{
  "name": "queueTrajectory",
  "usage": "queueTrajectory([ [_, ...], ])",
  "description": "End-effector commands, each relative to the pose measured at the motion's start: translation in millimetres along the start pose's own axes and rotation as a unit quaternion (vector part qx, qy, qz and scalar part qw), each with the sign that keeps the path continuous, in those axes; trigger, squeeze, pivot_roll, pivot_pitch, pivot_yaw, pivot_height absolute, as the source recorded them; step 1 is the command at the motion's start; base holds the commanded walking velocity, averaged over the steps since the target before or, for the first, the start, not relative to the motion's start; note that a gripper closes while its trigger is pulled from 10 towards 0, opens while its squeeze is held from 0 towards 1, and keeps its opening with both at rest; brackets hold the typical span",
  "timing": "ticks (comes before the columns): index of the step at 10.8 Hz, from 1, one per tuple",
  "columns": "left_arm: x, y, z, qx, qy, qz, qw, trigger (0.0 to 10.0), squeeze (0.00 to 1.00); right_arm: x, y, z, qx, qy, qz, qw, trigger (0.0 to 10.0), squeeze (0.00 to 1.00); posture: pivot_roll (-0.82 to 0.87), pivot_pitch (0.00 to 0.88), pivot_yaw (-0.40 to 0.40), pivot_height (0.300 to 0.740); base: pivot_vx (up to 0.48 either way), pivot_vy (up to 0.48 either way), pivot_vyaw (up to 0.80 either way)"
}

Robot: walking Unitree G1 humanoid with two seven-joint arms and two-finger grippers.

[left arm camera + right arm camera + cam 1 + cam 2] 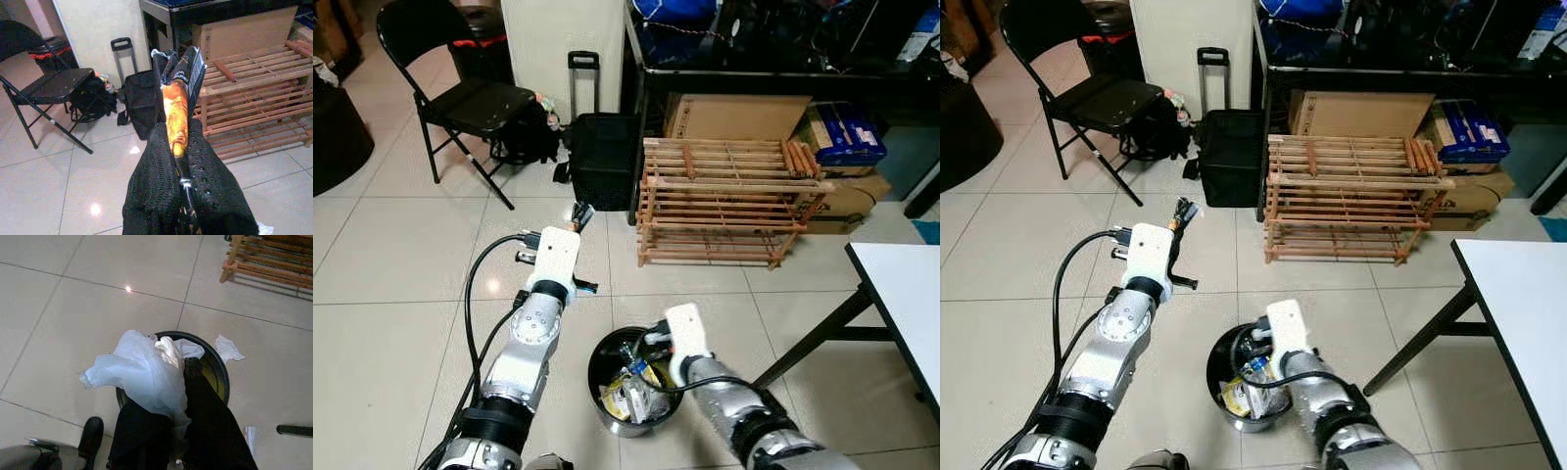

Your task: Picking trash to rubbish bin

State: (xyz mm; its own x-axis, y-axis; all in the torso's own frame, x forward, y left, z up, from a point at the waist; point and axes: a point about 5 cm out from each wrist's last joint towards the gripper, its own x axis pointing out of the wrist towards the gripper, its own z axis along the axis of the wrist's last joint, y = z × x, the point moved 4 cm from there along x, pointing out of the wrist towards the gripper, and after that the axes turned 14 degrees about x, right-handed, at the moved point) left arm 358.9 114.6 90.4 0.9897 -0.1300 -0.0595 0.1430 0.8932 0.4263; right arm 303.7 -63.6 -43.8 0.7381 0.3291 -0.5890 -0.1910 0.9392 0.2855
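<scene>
Left gripper: raised over the tiled floor ahead of the robot, pointing toward the wooden rack; its fingers are closed on an orange and black wrapper that sticks out past the tips.
Right gripper: held low above the rubbish bin; its fingers pinch a crumpled white tissue, which hangs over the bin's rim and part of its mouth.
Rubbish bin: round, dark, standing on the floor between the two arms, just in front of the robot; it already holds wrappers and packets.
Loose trash: a small white paper scrap lies on the tiles just beside the bin.
Wooden rack: slatted, three tiers, near the far wall, with cardboard boxes behind it.
Black trolley bag: upright, handle raised, just left of the rack.
Folding chair: black, at the far left, a dark bag on the floor by its legs.
Worktop: white, on dark legs, at the right edge.
</scene>
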Motion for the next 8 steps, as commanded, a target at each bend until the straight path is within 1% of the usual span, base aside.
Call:
queueTrajectory([
  [1, 3.2, -1.5, 5, 0.003, -0.006, 0.002, 1.000, 10.0, 0.00, 1.6, 2.6, 8, 0.003, -0.014, 0.003, 1.000, 10.0, 0.00, 0.05, 0.046, -0.056, 0.740, 0.000, 0.000, 0.00],
  [3, 3.7, -1.0, 5, 0.003, -0.007, 0.003, 1.000, 10.0, 0.00, 3.4, 2.9, 25, 0.032, -0.042, 0.002, 0.999, 10.0, 0.00, 0.05, 0.057, -0.055, 0.740, 0.000, 0.000, 0.00],
  [4, 3.7, -0.8, 5, 0.003, -0.007, 0.003, 1.000, 10.0, 0.00, 4.3, 1.3, 42, 0.037, -0.064, 0.001, 0.997, 10.0, 0.00, 0.05, 0.064, -0.056, 0.740, 0.000, 0.000, 0.00],
  [5, 3.5, -0.8, 5, 0.003, -0.006, 0.005, 1.000, 10.0, 0.00, 4.6, -0.1, 49, 0.038, -0.071, -0.002, 0.997, 10.0, 0.00, 0.05, 0.068, -0.058, 0.740, 0.000, 0.000, 0.00],
  [7, 3.5, -0.9, 5, 0.003, -0.005, 0.005, 1.000, 10.0, 0.00, 4.5, -1.4, 50, 0.038, -0.073, -0.005, 0.997, 10.0, 0.00, 0.05, 0.068, -0.058, 0.740, 0.000, 0.000, 0.00],
  [8, 3.7, -0.8, 4, 0.003, -0.004, 0.005, 1.000, 10.0, 0.00, 4.4, -1.9, 52, 0.040, -0.077, -0.004, 0.996, 10.0, 0.71, 0.04, 0.077, -0.057, 0.740, 0.000, 0.000, 0.00],
])
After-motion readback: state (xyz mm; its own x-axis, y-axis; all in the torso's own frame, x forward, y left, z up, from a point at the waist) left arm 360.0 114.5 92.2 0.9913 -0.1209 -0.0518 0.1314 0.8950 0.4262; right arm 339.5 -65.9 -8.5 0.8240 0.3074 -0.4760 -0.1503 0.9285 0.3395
